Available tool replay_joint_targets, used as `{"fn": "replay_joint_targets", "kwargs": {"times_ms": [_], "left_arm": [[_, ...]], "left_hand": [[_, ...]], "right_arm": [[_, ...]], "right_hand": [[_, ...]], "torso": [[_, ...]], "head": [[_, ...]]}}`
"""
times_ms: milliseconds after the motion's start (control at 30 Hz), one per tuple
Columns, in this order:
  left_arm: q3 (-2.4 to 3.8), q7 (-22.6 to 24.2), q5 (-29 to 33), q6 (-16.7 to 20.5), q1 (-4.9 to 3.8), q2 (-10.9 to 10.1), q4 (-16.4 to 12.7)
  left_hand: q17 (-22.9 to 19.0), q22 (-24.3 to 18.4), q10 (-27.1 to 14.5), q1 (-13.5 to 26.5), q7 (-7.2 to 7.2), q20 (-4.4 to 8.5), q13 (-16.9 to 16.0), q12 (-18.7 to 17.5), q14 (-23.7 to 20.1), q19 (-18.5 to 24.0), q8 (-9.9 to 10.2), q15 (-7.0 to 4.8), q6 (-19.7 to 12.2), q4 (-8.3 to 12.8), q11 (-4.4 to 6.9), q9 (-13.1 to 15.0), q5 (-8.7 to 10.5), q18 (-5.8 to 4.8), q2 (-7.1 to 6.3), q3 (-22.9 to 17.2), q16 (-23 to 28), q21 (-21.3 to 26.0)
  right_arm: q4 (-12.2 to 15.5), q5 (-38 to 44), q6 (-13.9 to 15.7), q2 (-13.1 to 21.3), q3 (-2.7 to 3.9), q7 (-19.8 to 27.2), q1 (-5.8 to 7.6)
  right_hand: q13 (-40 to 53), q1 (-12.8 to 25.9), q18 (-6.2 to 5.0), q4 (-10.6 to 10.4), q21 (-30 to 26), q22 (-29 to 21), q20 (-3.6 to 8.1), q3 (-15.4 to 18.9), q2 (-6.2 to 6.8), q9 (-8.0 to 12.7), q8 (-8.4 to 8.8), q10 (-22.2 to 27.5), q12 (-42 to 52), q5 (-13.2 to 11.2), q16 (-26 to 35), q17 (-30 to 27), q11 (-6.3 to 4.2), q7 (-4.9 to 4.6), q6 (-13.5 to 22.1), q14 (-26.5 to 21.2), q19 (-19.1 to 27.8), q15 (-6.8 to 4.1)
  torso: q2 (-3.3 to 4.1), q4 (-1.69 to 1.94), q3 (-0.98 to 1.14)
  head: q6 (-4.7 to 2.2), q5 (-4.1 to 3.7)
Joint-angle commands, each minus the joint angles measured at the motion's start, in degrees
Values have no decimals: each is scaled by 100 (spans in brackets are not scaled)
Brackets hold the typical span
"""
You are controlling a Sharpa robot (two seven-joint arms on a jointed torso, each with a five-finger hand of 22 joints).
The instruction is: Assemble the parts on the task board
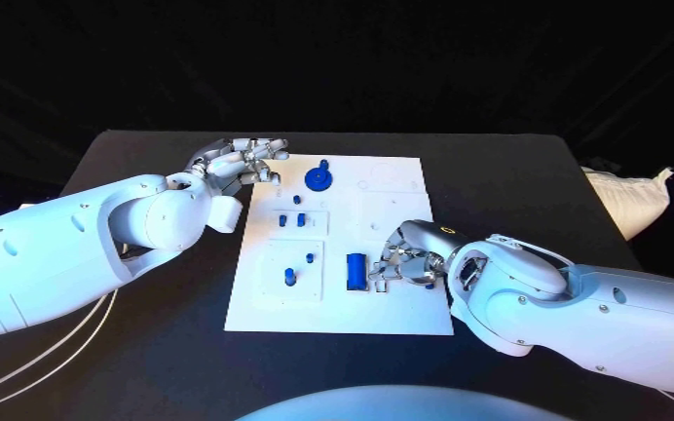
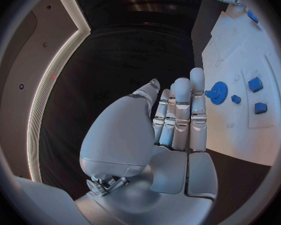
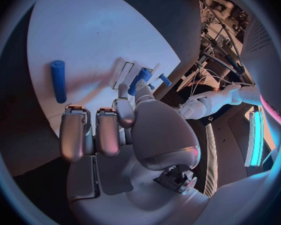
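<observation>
The white task board (image 1: 400,211) lies mid-table. At its far edge a blue gear (image 1: 320,179) (image 2: 218,92) stands on a post, and small blue parts (image 1: 292,219) (image 2: 255,84) sit in a raised panel below it. Two more small parts (image 1: 291,276) sit in the nearer panel. A blue cylinder (image 1: 356,272) (image 3: 58,80) lies flat on the board. My right hand (image 1: 407,257) (image 3: 125,130) hovers just right of the cylinder and holds nothing. My left hand (image 1: 246,162) (image 2: 178,120) hangs at the board's far left corner with straight fingers, holding nothing.
A white cloth bag (image 1: 626,195) lies at the table's right edge. Pale cables (image 1: 50,348) run under my left arm at the near left. Bare black table (image 1: 168,363) borders the board on both sides.
</observation>
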State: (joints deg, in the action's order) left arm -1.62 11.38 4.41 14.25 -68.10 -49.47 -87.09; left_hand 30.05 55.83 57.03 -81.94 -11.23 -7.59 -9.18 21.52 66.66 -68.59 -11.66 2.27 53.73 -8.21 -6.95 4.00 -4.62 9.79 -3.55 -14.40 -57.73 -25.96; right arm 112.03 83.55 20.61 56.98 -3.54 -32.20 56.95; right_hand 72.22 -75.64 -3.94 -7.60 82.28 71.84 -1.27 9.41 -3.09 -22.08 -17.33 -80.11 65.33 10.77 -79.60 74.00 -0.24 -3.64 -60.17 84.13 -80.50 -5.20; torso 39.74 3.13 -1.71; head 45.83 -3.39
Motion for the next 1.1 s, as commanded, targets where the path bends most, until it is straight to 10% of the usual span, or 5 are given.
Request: {"fn": "replay_joint_targets", "kwargs": {"times_ms": [33, 500, 1100], "left_arm": [[2, 34, -24, -94, 1, 2, -7], [-1, 64, -31, -104, 15, 13, -21], [-4, 69, -40, -208, 30, 1, -21]], "left_hand": [[-9, -9, -42, -25, -6, -28, -6, 17, -36, 27, -26, -7, -50, 19, 0, -6, -23, 58, 14, 11, 26, 35], [-9, -10, -40, -27, -5, -28, -7, 21, -38, 27, -29, -7, -48, 20, 1, -6, -23, 58, 15, 12, 26, 37], [-11, -12, -37, -30, -3, -29, -9, 30, -40, 28, -35, -8, -45, 21, 3, -5, -22, 59, 14, 15, 26, 39]], "right_arm": [[108, -232, 173, 218, 17, 233, 45], [213, 209, -281, 1109, 23, 26, 236], [41, 839, -1032, 1025, -13, -199, 167]], "right_hand": [[-77, -37, 1, 13, -40, -20, -49, 29, -9, 80, 175, -9, -132, 102, 37, -13, -7, -74, 162, 307, 35, 92], [-415, -64, -68, 43, -206, -320, -147, 89, 27, 258, 474, 193, -648, 143, 261, -290, 59, -136, 40, 239, 212, 163], [-473, 165, -72, -144, -241, -346, -129, 228, 72, 256, 515, 166, -737, 88, 279, -275, 20, -80, -209, 251, 214, 134]], "torso": [[-3, -2, -3], [-6, -17, -2], [-5, -22, -10]], "head": [[-27, -11], [-100, -176], [-93, -211]]}}
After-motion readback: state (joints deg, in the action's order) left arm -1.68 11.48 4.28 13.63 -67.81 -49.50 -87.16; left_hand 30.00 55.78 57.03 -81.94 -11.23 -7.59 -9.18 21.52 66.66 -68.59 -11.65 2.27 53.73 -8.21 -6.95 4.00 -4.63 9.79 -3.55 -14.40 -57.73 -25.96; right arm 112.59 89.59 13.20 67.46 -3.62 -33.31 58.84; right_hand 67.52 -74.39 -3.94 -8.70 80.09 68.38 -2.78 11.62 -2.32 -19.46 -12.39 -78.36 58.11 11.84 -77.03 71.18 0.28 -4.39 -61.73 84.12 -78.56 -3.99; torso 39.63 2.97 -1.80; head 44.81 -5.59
